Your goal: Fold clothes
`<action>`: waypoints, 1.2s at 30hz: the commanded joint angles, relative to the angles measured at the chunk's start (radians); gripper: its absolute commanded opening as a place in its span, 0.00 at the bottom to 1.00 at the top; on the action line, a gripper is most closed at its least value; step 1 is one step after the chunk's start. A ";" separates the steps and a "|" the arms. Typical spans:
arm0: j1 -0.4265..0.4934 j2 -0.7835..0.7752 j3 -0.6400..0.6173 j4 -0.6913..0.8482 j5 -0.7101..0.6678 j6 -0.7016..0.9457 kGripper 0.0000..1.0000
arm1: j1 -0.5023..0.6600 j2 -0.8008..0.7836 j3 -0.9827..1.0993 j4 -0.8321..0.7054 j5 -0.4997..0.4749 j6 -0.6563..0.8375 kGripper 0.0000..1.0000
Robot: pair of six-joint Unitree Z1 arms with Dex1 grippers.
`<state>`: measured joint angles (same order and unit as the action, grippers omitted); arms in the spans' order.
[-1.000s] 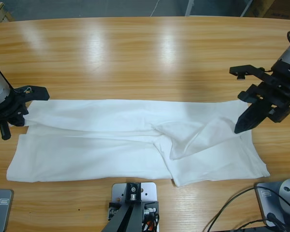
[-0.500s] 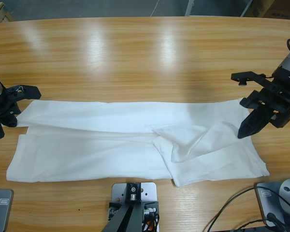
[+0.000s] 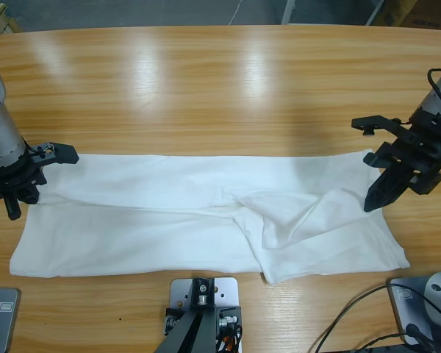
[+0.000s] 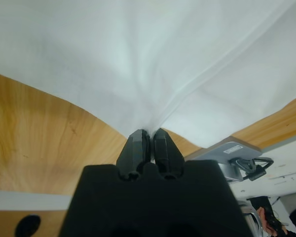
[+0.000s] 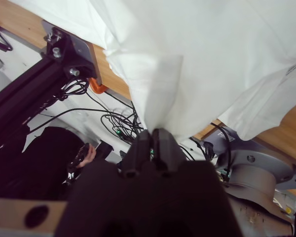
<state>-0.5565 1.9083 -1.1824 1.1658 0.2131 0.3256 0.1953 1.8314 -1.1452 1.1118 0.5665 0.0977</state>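
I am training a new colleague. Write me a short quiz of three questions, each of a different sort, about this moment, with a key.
1. True or false: both pincers are shut on cloth.
2. Which surface does the T-shirt lie on? A) a wooden table B) a metal tray C) the floor
3. Fill in: in the high view the shirt lies spread ____ the two arms.

Key:
1. True: the left pincer and the right pincer each pinch white fabric.
2. A, the table.
3. between
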 commanded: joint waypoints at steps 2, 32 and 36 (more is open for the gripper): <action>-0.008 0.069 0.013 0.018 -0.012 -0.014 0.01 | -0.007 0.039 0.086 -0.045 -0.019 -0.010 0.00; -0.032 0.115 -0.039 -0.058 -0.021 -0.023 0.97 | -0.068 0.122 -0.087 -0.153 0.005 0.040 0.00; -0.044 0.115 -0.038 -0.058 -0.024 -0.023 0.97 | -0.111 0.196 -0.098 -0.199 -0.001 0.040 0.00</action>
<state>-0.5762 1.9803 -1.2408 1.1225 0.2040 0.3193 0.1508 1.8839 -1.2219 0.9703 0.5576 0.1274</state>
